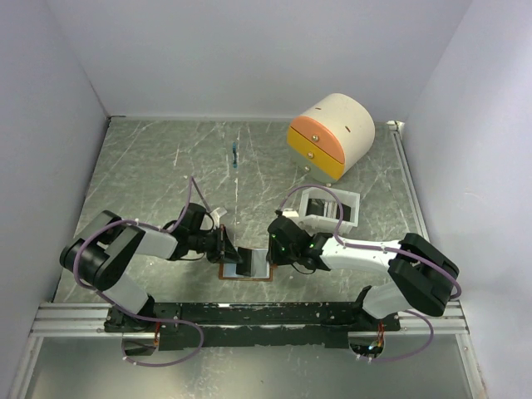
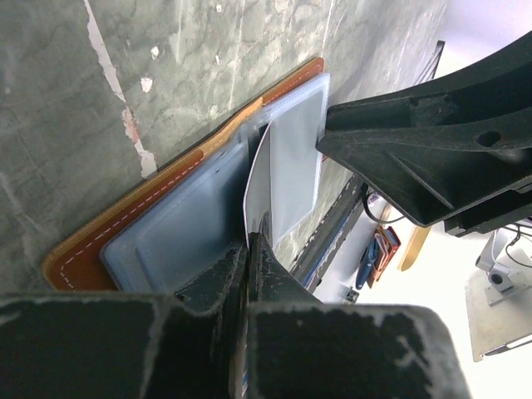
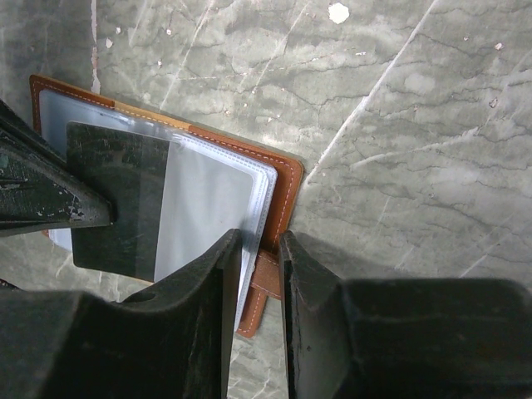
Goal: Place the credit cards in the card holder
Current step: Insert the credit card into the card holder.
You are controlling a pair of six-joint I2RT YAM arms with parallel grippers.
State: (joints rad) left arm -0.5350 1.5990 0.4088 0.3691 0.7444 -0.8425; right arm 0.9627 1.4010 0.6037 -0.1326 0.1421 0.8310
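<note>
The credit card (image 2: 283,166) pinched by the left pincer (image 2: 249,239) should be slid flat into the card holder (image 3: 288,184) clamped by the right pincer (image 3: 259,247).

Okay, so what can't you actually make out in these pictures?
Top view: the left gripper and right gripper cover parts of the card holder's edges; the white tray's contents are too small to tell.
Left wrist: the credit card's near end disappears between the left gripper's fingers.
Right wrist: the right gripper's fingers hide part of the card holder's edge.
</note>
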